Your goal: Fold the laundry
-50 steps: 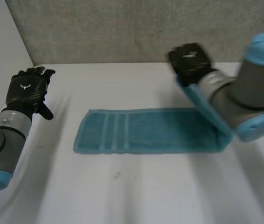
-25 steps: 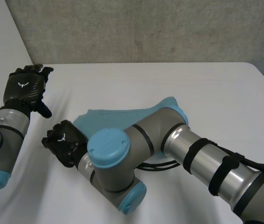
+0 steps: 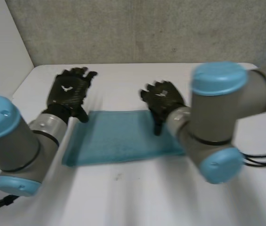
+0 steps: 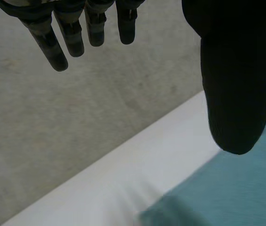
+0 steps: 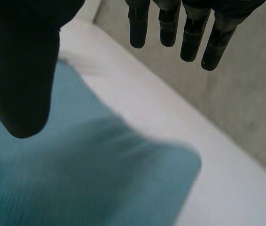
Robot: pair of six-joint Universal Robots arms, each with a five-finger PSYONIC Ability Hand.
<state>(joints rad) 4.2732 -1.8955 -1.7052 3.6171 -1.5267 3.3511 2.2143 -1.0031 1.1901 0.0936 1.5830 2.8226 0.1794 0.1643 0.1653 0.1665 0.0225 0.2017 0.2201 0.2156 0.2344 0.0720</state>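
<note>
A teal towel [image 3: 119,136] lies flat on the white table [image 3: 123,197], folded into a short rectangle. My left hand [image 3: 67,92] hovers at the towel's far left corner, open, with straight fingers [image 4: 65,42] and nothing held. In the left wrist view, the towel [image 4: 227,188] lies under that hand's thumb [image 4: 236,70]. My right hand [image 3: 163,99] is over the far right part of the towel, open and holding nothing. In the right wrist view its thumb [image 5: 22,61] and fingers [image 5: 191,37] spread above the towel [image 5: 100,179], whose corner lies below the fingertips.
A grey wall [image 3: 147,28] runs along the table's far edge, and a white wall [image 3: 1,47] stands at the left. My right arm's big joint [image 3: 213,117] hangs over the towel's right end. Bare table lies in front of the towel.
My right hand carried the towel's right end over to the left, let go and came back to the far right. The towel is now half as long. My left hand moved right to the towel.
</note>
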